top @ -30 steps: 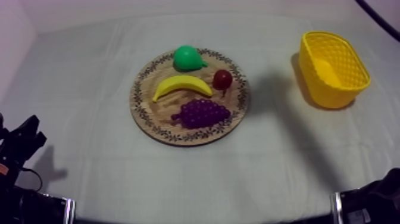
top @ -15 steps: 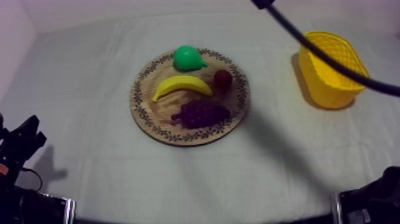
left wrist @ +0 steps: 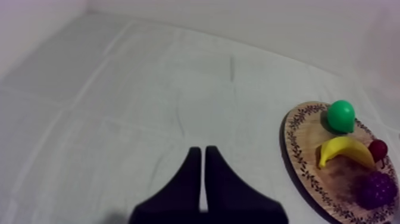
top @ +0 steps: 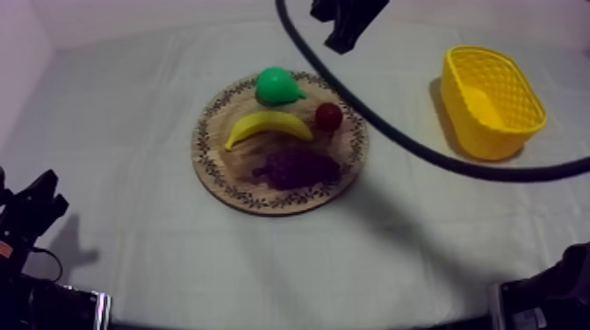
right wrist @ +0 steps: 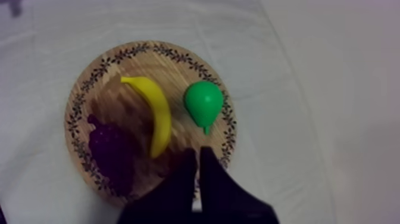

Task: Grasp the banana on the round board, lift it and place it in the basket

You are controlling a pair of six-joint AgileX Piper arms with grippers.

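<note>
The yellow basket (top: 456,98) stands open side up near the far right corner of the tabletop (top: 132,105). Its inside shows me bare yellow mesh. The round wooden board (top: 200,145) with its patterned rim lies about the middle of the tabletop, a little toward the far edge and well apart from the basket.

Four toy fruits lie on the board. The banana (top: 268,127) lies across the board's middle, with its ends curving toward the near rim. The green pear (top: 277,85) sits at the far rim. The small red fruit (top: 328,116) is just beside the banana's right end. The bunch of grapes (top: 297,167) lies toward the near rim, in shadow.

My right gripper (right wrist: 198,152) hangs over the board's edge beside the pear, with its fingers pressed together into a narrow wedge and nothing between them. In the top view it comes in above the far edge of the tabletop, beyond the board. My left gripper (left wrist: 202,152) rests low at the near left corner, well apart from the board. Its fingers are also closed on each other and hold nothing.

The grey-white cloth has a few creases, and pale walls (top: 132,13) rise behind the far and left edges.
</note>
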